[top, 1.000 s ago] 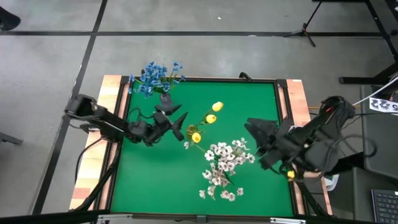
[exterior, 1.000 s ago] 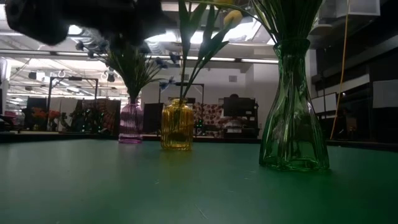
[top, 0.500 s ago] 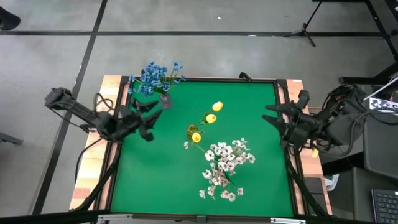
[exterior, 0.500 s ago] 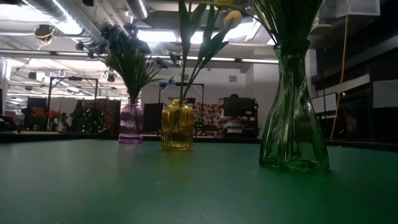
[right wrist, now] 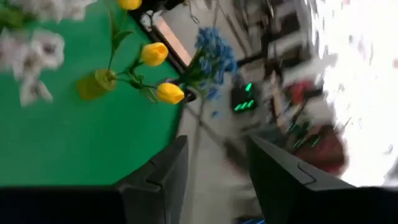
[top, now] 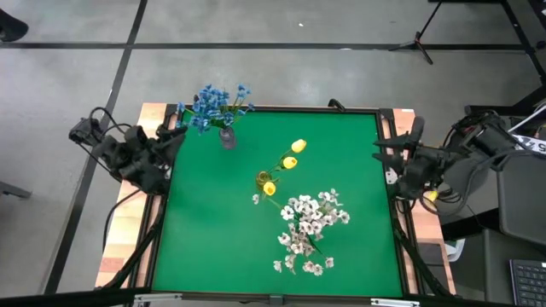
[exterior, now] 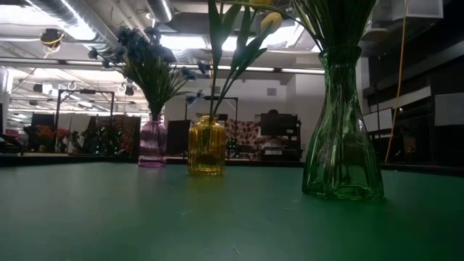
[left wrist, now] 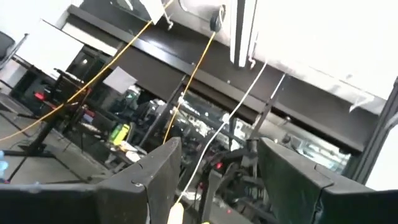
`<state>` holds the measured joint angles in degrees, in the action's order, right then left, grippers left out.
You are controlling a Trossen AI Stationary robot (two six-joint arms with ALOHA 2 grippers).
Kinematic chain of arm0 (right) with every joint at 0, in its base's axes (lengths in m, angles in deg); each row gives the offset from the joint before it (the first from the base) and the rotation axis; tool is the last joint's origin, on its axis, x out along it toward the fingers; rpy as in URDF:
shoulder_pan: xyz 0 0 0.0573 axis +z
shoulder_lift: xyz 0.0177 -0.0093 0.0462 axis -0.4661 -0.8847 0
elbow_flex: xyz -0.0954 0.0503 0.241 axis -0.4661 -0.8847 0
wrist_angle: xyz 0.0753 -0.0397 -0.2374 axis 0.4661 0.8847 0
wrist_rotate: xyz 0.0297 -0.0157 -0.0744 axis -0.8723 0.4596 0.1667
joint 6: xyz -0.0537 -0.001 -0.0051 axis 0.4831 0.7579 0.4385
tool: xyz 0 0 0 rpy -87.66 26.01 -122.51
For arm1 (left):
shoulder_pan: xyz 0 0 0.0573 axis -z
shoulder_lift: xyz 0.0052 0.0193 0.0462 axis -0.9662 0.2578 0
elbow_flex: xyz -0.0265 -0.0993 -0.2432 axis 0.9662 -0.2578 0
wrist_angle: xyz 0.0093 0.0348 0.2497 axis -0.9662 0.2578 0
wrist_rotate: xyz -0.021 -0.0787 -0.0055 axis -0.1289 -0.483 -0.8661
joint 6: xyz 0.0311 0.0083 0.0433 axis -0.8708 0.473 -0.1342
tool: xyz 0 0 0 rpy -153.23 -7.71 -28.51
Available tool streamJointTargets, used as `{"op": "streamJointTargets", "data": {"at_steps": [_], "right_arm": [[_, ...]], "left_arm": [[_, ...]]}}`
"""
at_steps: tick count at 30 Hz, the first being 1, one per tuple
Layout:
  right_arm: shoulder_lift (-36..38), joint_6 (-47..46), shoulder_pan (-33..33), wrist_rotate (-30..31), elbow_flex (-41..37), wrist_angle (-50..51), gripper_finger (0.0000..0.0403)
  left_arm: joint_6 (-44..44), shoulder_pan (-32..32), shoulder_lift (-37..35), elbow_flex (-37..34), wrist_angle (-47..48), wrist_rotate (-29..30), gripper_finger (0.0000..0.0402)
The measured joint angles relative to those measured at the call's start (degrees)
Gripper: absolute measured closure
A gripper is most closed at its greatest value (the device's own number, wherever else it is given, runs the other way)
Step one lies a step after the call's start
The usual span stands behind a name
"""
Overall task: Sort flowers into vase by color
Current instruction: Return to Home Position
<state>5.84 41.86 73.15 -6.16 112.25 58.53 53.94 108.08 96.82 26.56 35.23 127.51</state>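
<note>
Blue flowers (top: pixel 217 102) stand in the purple vase (top: pixel 227 138) at the rear left corner of the green table mat (top: pixel 205 239). Yellow flowers (top: pixel 292 156) stand in the yellow vase (top: pixel 265 179) near the mat's centre. White flowers (top: pixel 307 226) spread over the front-centre area and hide their container from above. The left gripper (top: pixel 169 141) is at the mat's left edge, near the purple vase but apart from it. The right gripper (top: pixel 398 149) is at the mat's right edge, well apart from all flowers.

Low view: the three vases stand upright, with stems in each. The green vase (exterior: pixel 341 130) is nearest the camera, and the yellow and purple vases stand farther back.

Left wrist view: the left gripper's fingers (left wrist: pixel 155 186) stand wide apart and hold nothing. Beyond them are hanging cables (left wrist: pixel 193 74).

Right wrist view: the right gripper's fingers (right wrist: pixel 283 186) stand wide apart and hold nothing. Beyond them lie the mat, the yellow vase with its buds, the blue flowers and some white blossoms.
</note>
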Motion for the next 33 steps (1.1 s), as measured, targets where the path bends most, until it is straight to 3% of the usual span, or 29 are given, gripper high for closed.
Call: {"op": "streamJointTargets", "data": {"at_steps": [3, 6, 8, 12, 14, 18, 20, 26, 30, 33], "right_arm": [[0.07, -14.89, 0.00, -1.58, 0.00, 4.72, 0.0242], [0.07, -15.00, 0.02, -17.88, -0.04, 6.62, 0.0242], [0.09, -12.38, 0.04, -26.26, -0.04, 1.24, 0.0242], [3.17, -4.09, 0.00, -38.48, -0.15, -13.63, 0.0242], [5.50, 0.20, 0.00, -42.61, -0.13, -21.33, 0.0242], [10.18, 4.99, 0.04, -43.63, -4.93, -33.06, 0.0242], [12.85, 6.15, 0.02, -43.55, -10.76, -39.85, 0.0242], [21.81, 6.48, -0.02, -44.53, -31.22, -59.36, 0.0242], [27.82, 6.04, -0.02, -44.48, -42.16, -69.33, 0.0242], [32.30, 6.00, -0.02, -44.47, -48.50, -73.15, 0.0242]], "left_arm": [[7.08, 1.16, -1.60, 0.00, 3.99, -0.68, 0.0191], [9.98, 2.26, -3.63, 0.00, 7.06, -5.95, 0.0191], [9.75, 2.57, -5.13, 0.00, 9.27, -13.90, 0.0191], [15.97, 2.55, -9.14, 0.76, 16.79, -37.09, 0.0191], [18.74, 2.55, -10.33, 2.45, 20.60, -44.08, 0.0191], [21.96, 2.53, -11.28, 6.79, 35.87, -54.42, 0.0192], [22.56, 2.53, -11.08, 8.83, 41.86, -56.58, 0.0192], [19.86, 2.53, -9.79, 9.99, 40.22, -65.52, 0.0192], [17.31, 2.51, -10.64, 9.98, 40.73, -66.11, 0.0192], [23.32, 2.52, -10.93, 9.99, 39.93, -66.02, 0.0192]]}}
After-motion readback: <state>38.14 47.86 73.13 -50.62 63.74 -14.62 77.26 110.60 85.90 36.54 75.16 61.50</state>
